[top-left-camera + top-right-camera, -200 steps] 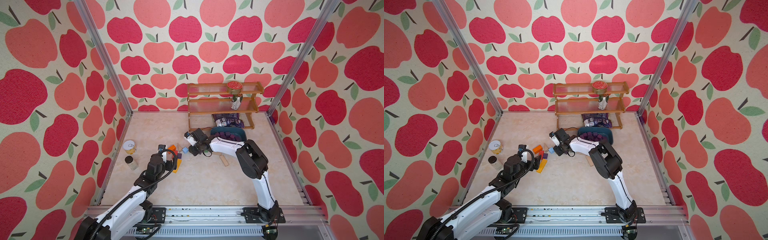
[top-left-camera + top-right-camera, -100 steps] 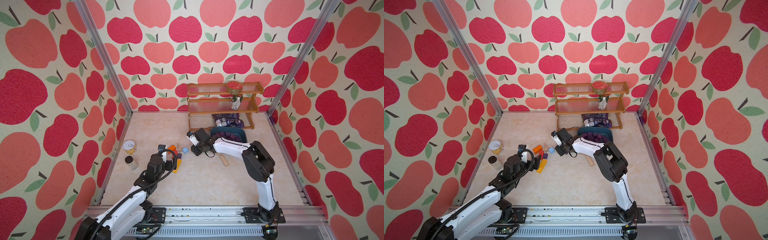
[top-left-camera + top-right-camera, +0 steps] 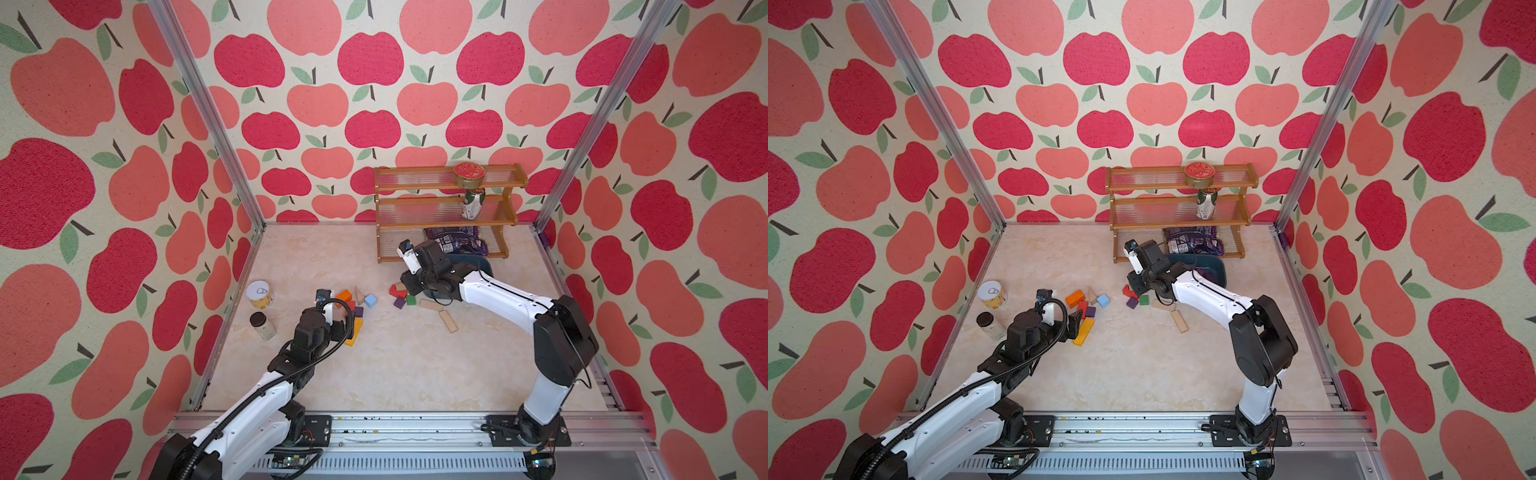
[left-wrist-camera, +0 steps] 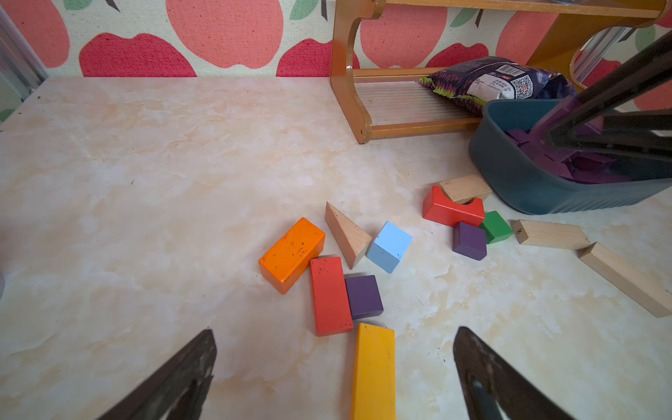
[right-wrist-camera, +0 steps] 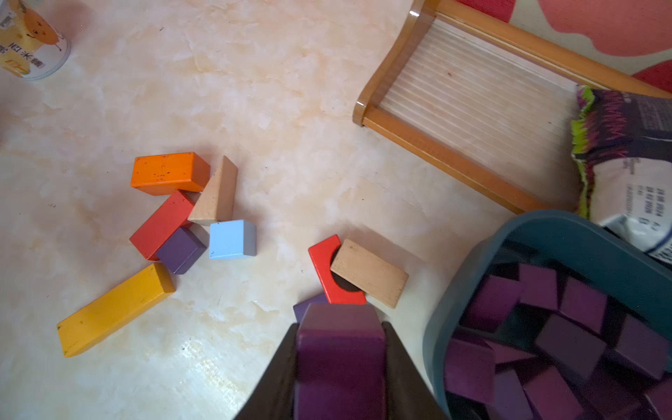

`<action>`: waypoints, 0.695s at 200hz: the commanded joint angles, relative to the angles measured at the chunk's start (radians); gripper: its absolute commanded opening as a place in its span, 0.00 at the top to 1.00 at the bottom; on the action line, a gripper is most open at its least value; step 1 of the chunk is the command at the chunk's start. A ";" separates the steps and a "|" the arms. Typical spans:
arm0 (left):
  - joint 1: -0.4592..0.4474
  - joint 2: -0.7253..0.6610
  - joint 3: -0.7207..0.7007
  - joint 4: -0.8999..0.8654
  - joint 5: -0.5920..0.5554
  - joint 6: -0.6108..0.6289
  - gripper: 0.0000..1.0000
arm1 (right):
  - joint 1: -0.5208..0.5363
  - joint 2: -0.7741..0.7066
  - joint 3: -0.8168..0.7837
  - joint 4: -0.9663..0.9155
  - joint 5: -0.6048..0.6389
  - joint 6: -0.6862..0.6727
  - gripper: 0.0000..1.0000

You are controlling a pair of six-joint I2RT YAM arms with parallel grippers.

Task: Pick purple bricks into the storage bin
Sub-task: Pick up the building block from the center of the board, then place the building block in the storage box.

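— What do we see on the bench [image 4: 145,182]?
— Our right tool [image 5: 340,327] clamps a purple brick [image 5: 340,363] just left of the teal bin [image 5: 472,262], where many purple bricks [image 5: 538,287] lie.
— And our left?
— Our left tool [image 4: 334,332] hangs spread wide, just near of a purple cube [image 4: 363,296]. A second purple cube [image 4: 470,240] sits farther right, beside the green block [image 4: 495,227].

Storage bin [image 3: 484,262] largely behind right arm [image 3: 498,293] in both top views

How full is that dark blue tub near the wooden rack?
Far from empty: the storage bin holds many purple bricks, heaped over its floor in the right wrist view. How deep, cannot tell.
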 commanded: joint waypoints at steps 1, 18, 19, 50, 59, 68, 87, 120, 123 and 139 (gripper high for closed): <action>0.006 0.011 0.005 0.009 0.015 -0.017 0.01 | -0.028 -0.061 -0.055 0.007 0.046 0.030 0.66; 0.006 0.009 0.007 0.005 0.017 -0.019 0.01 | -0.064 -0.107 -0.103 0.036 0.049 0.054 0.66; 0.007 0.009 0.007 0.005 0.016 -0.019 0.01 | -0.067 -0.110 -0.105 0.038 0.047 0.056 0.66; 0.006 0.005 0.001 0.009 0.016 -0.020 0.01 | -0.114 -0.165 -0.160 0.046 0.072 0.046 0.65; 0.007 0.007 0.004 0.008 0.015 -0.021 0.01 | -0.126 -0.172 -0.169 0.043 0.075 0.043 0.65; 0.007 0.007 0.005 0.006 0.014 -0.021 0.01 | -0.143 -0.177 -0.181 0.047 0.067 0.055 0.65; 0.007 0.005 0.004 0.003 0.013 -0.022 0.01 | -0.191 -0.188 -0.223 0.079 0.037 0.097 0.65; 0.010 -0.001 0.002 0.003 0.010 -0.020 0.01 | -0.256 -0.177 -0.235 0.065 0.038 0.121 0.64; 0.011 -0.001 0.003 0.001 0.009 -0.020 0.01 | -0.262 -0.173 -0.235 0.062 0.034 0.124 0.64; 0.012 0.002 0.002 0.002 0.010 -0.020 0.01 | -0.291 -0.149 -0.217 0.040 0.023 0.140 0.63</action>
